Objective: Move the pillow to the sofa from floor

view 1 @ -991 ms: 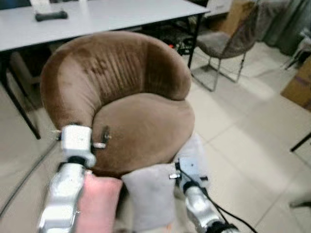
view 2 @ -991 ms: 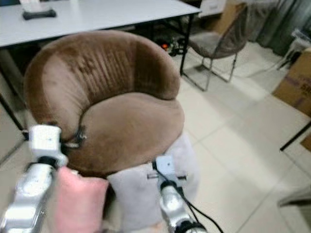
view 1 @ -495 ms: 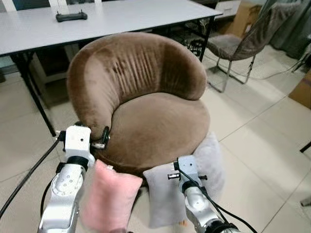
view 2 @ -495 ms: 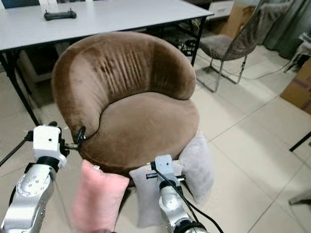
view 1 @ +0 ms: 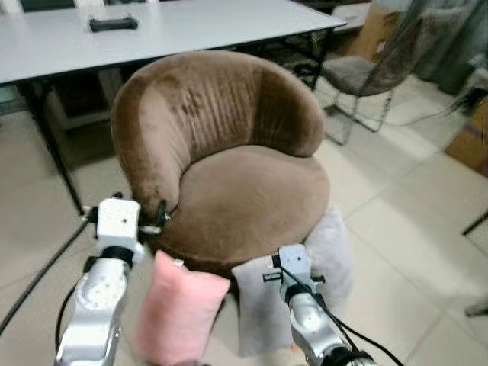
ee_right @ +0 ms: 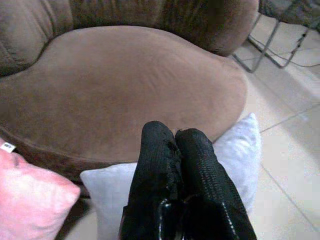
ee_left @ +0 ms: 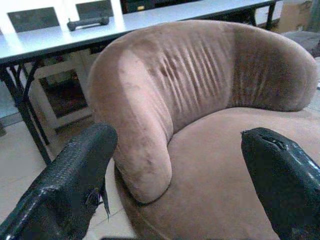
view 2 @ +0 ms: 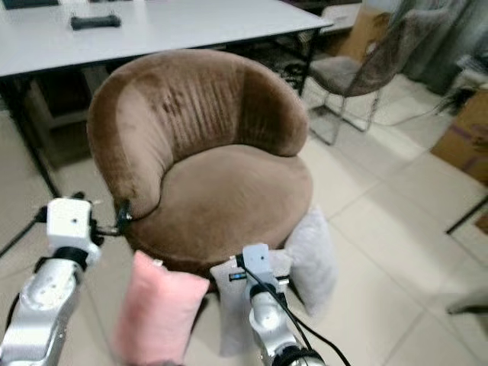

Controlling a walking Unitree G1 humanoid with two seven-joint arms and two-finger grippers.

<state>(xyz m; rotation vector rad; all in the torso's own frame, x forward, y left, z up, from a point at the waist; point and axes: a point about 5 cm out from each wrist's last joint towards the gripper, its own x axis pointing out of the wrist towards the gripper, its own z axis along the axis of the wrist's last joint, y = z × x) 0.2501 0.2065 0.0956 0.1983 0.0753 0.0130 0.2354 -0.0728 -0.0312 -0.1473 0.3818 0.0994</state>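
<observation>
A pink pillow point(view 1: 183, 313) stands on the tiled floor against the front of the round brown sofa chair point(view 1: 252, 194). Two grey pillows lean there too, one point(view 1: 259, 309) beside the pink one and one point(view 1: 333, 248) further right. My left gripper point(ee_left: 177, 137) is open, its fingers point(ee_left: 75, 165) wide apart and pointing at the sofa's left arm, above the pink pillow. My right gripper point(ee_right: 174, 134) is shut with nothing in it, hovering over the nearer grey pillow point(ee_right: 107, 192) and facing the seat.
Behind the sofa stands a white table point(view 1: 191, 30) with a black remote point(view 1: 113, 24) on it and dark legs point(view 1: 52, 145) reaching the floor. A grey chair point(view 1: 366, 72) is at the back right, a cardboard box point(view 1: 471, 137) at the right edge. Cables point(view 1: 38, 278) trail on the left floor.
The whole picture has shifted as the camera moved, so more of the pillows and floor shows now. Both arms have moved a little sideways relative to the sofa.
</observation>
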